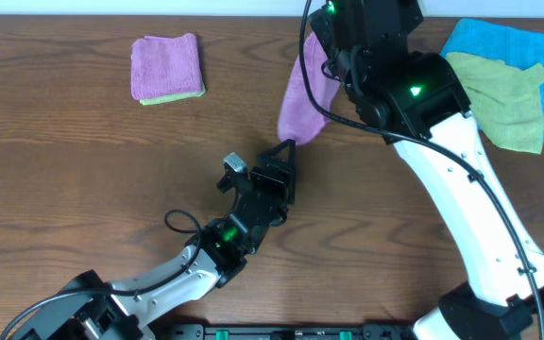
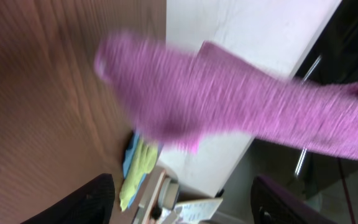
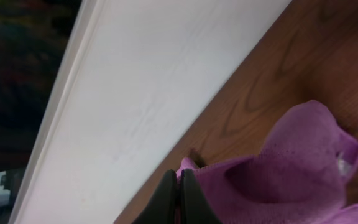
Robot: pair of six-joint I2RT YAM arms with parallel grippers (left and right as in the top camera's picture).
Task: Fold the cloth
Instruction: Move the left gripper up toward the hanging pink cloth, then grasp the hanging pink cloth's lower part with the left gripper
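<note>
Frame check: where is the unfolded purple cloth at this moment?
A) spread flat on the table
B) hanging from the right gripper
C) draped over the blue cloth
B: the right gripper has its jaws shut on an edge of the purple cloth, which trails down from it in the overhead view rather than lying spread out.
</note>
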